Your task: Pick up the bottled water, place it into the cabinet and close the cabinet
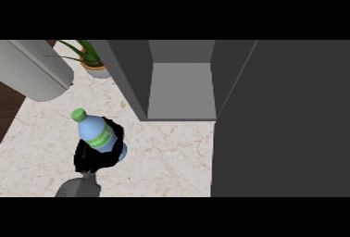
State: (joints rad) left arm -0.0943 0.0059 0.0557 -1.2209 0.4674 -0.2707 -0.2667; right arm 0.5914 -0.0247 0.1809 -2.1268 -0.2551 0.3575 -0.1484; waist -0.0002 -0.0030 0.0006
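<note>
One grasp on my feed — left hand [92,158] curled round a green-capped blue plastic water bottle [96,134], near the open grey cabinet [133,78].

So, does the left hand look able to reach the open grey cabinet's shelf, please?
Probably yes: the left hand, fingers curled round the green-capped blue plastic water bottle, has only bare marble counter before the grey cabinet, whose door stands open.

We see a pale marble counter [174,159] with faint brown veins across the lower left and centre of the frame. In the upper left, 1 potted plant [96,67] stands beside a large rounded grey body [34,69]. Dark wood floor [8,107] shows along the left edge.
</note>
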